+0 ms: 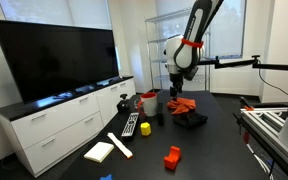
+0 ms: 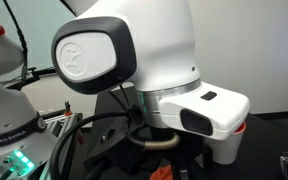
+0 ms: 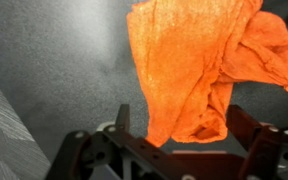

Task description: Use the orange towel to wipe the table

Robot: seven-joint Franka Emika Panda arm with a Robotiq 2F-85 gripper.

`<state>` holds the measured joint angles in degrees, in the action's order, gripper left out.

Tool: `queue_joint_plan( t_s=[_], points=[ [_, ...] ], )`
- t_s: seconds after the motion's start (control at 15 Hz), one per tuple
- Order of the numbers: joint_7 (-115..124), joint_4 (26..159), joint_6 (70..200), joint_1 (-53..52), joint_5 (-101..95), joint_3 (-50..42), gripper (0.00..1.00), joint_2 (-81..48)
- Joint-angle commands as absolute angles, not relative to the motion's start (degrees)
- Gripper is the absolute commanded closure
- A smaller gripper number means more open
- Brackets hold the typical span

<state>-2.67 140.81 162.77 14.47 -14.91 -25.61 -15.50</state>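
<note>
The orange towel lies crumpled on the dark table. In the wrist view its lower fold reaches down between my two fingers. My gripper is open, with the fingers spread wide on either side of that fold and not pressed on it. In an exterior view the gripper points down just above the towel near the back of the black table. In an exterior view the arm's white body fills the frame and hides most of the towel.
A dark object lies beside the towel. A red-rimmed white cup, a remote, a small yellow item, a red block and a white board sit nearer the front. A TV stands on a white cabinet.
</note>
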Motion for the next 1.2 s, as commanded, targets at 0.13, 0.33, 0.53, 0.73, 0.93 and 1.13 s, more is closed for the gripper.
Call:
queue_joint_plan(
  t_s=[0.13, 0.33, 0.53, 0.73, 0.93, 1.13],
  points=[
    [4.92, 140.19, 164.83, 11.03, -23.12, -31.06, 0.00, -18.30],
    [1.19, 140.77, 164.35, 13.39, -19.18, -27.71, 0.00, -19.43],
    [-1.10, 140.49, 162.40, 14.14, -17.54, -24.73, 0.00, -20.82],
    [-1.56, 139.90, 161.45, 14.33, -16.46, -22.87, 0.28, -21.73],
    [-1.60, 139.46, 161.58, 14.50, -15.82, -22.17, 0.51, -21.95],
    [-2.17, 138.95, 161.01, 14.95, -14.92, -21.72, 0.73, -21.87]
  ],
)
